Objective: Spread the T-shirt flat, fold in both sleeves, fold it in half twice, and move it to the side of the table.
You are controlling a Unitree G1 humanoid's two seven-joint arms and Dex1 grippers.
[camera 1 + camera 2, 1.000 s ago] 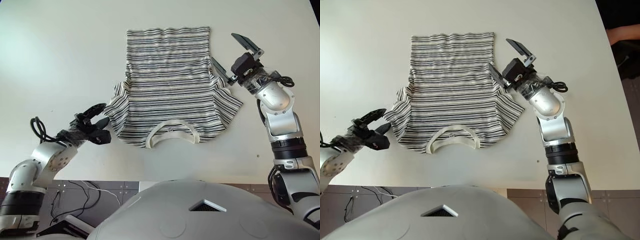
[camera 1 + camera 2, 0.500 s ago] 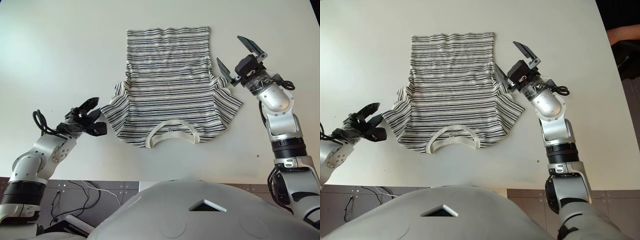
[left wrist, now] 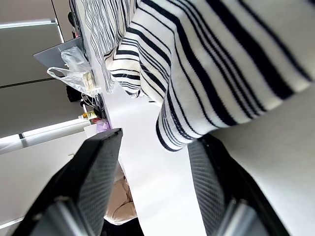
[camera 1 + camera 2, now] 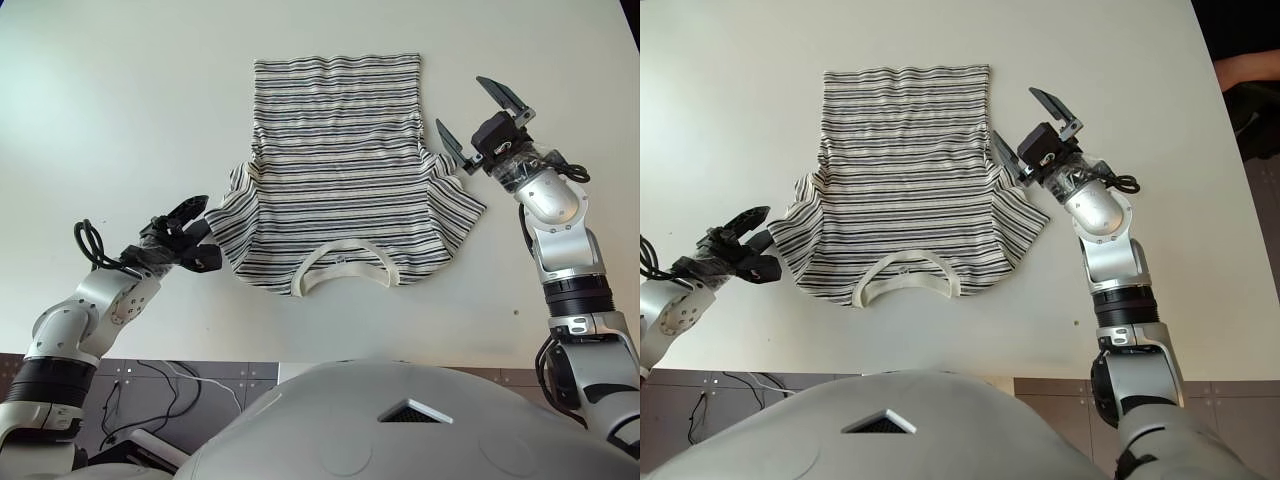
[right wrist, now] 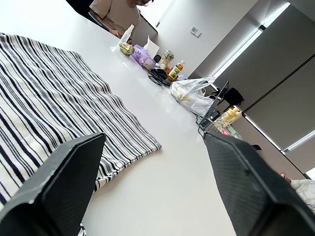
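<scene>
A black-and-white striped T-shirt (image 4: 335, 170) lies spread on the white table (image 4: 120, 120), white collar (image 4: 345, 266) toward me and hem at the far side. Both sleeves stick out sideways. My left gripper (image 4: 190, 235) is open, low over the table, its fingertips at the edge of the left sleeve (image 4: 232, 208). In the left wrist view the sleeve's cuff (image 3: 187, 108) lies between the open fingers (image 3: 93, 182). My right gripper (image 4: 480, 120) is open and raised above the table, just off the right sleeve (image 4: 455, 205). The right wrist view looks along the striped cloth (image 5: 44, 108).
A plastic bag (image 5: 194, 93), bottles (image 5: 174, 69) and other small items stand at the far end of the table in the right wrist view. Bare table surrounds the shirt on all sides.
My left gripper drew back to the left, then came in again to the left sleeve's edge. My right gripper moved slightly right, away from the shirt's side. The shirt has not moved.
</scene>
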